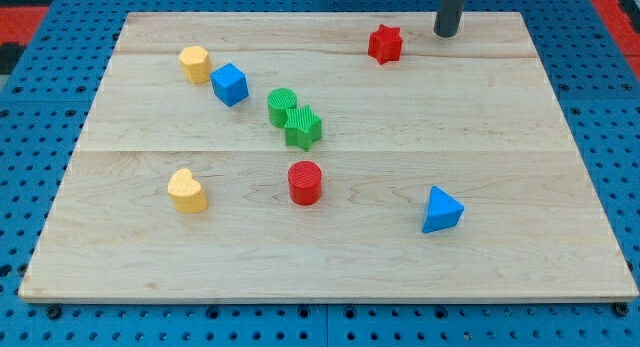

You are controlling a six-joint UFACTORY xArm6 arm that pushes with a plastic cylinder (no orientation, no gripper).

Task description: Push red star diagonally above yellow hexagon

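— Red star, where is it?
— Just left of my tip, a little lower, not touching. My tip is a bare rod, holding nothing.
— And the yellow hexagon?
— Far left of my tip.

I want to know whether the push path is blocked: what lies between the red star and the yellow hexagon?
The camera view shows only bare board on the straight line from the red star to the yellow hexagon. The blue cube sits just below that line, beside the hexagon.

My tip ends a plain, smooth, dark grey cylindrical rod.
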